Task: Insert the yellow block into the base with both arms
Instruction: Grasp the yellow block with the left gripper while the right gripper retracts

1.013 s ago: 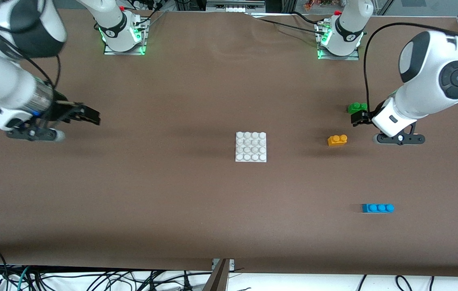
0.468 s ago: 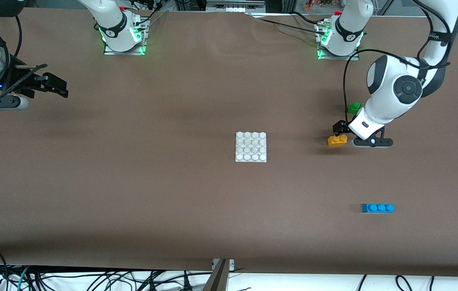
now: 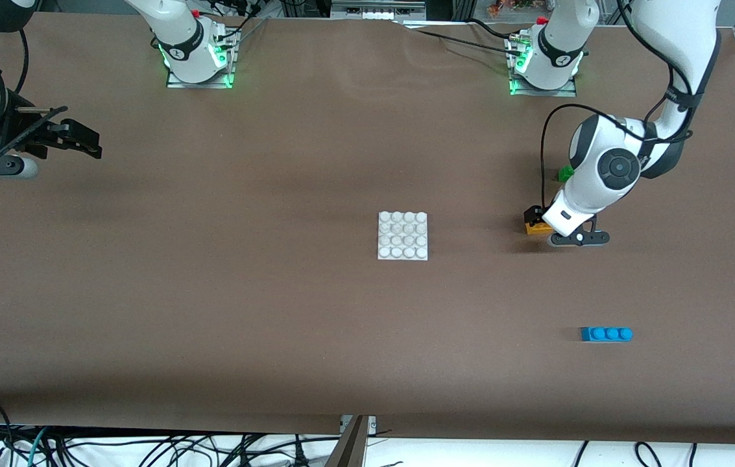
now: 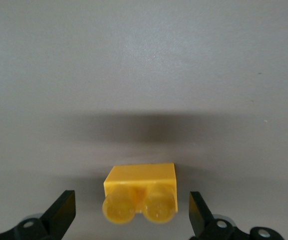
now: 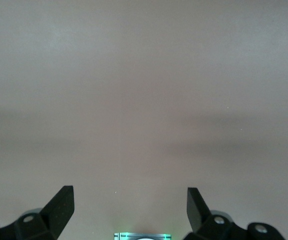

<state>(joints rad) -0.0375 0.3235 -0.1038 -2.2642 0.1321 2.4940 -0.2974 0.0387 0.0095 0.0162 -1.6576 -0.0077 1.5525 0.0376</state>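
The left gripper [image 3: 539, 219] hangs low over the yellow block [image 3: 538, 227], fingers [image 4: 64, 212] spread wide to either side of it — not touching. The block sits on the table [image 3: 276, 292] toward the left arm's end, well apart from the white base [image 3: 403, 235] at mid-table. The right gripper [image 3: 75, 137] waits, wide open, over the right arm's end — holding nothing.
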